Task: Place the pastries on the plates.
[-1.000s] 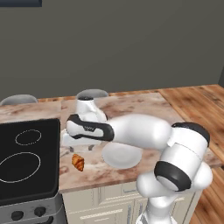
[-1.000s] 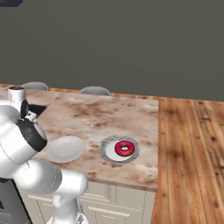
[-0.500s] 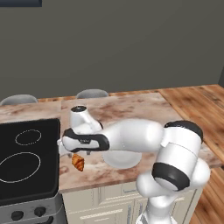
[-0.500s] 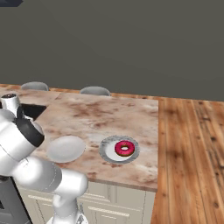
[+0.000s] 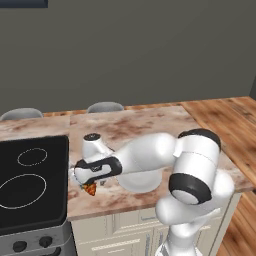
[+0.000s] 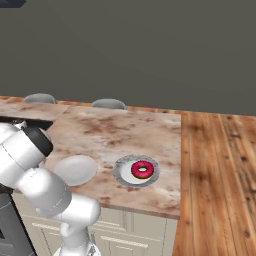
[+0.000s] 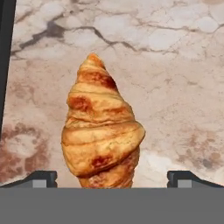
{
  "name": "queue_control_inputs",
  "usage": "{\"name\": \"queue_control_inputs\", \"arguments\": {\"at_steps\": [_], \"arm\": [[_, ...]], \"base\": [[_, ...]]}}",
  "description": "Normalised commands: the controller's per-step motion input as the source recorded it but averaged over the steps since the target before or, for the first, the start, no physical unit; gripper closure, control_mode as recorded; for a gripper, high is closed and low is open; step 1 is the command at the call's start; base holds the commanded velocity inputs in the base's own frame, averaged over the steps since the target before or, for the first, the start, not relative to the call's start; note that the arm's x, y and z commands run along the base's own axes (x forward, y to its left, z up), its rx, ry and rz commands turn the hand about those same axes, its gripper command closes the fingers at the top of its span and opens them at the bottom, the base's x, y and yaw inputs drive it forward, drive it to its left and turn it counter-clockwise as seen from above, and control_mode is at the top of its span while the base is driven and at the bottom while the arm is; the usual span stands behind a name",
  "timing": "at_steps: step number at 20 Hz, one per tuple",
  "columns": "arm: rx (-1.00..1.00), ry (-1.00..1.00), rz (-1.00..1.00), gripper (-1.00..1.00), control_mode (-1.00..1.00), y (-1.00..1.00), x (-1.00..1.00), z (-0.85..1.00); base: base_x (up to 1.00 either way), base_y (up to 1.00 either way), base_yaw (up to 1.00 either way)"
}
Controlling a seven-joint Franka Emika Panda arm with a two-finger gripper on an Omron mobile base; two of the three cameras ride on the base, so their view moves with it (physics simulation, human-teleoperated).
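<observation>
The golden-brown croissant [image 7: 101, 135] lies on the marble counter with its point away from the hand; from the left base it shows as a small orange tip [image 5: 90, 189] beside the stove. My gripper [image 7: 112, 178] is open just above it, one fingertip [image 7: 41, 177] on each side, neither touching. The hand [image 5: 92, 170] hangs low over the croissant. The pink-frosted donut [image 6: 142, 169] rests on the greyish scalloped plate [image 6: 119, 171]. The plain white plate [image 6: 76, 169] lies bare to its left, partly hidden behind my forearm [image 5: 141, 182].
A black cooktop [image 5: 30, 185] borders the croissant on the left, its dark edge [image 7: 5, 65] close to the hand. The counter's front edge [image 5: 115, 209] runs just below the croissant. Two grey chair backs [image 6: 108, 104] stand behind the counter. Wooden floor [image 6: 220, 170] lies to the right.
The hand has dropped lower over the croissant and the elbow has shifted slightly. Croissant, donut and plates have not moved.
</observation>
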Motion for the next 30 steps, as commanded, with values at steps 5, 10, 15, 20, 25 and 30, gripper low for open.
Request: {"name": "queue_control_inputs", "arguments": {"at_steps": [5,10,15,20,25,30], "arm": [[0.00,0.00,0.00,-1.00,-1.00,0.01,0.00,-0.47],[0.00,-0.02,0.01,1.00,-1.00,0.29,0.12,-0.49],[0.00,-0.11,0.02,1.00,-1.00,0.29,0.14,-0.33],[0.00,-0.11,-0.05,1.00,-1.00,-0.09,-0.09,-0.17],[0.00,-0.26,-0.31,1.00,-1.00,-0.72,-0.19,0.49],[0.11,-0.16,-0.39,1.00,-1.00,-0.99,-0.29,0.47]], "base": [[0.00,0.00,0.00],[0.00,0.00,0.00],[0.00,0.00,0.00],[0.00,0.00,0.00],[0.00,0.00,0.00],[0.00,0.00,0.00]]}}
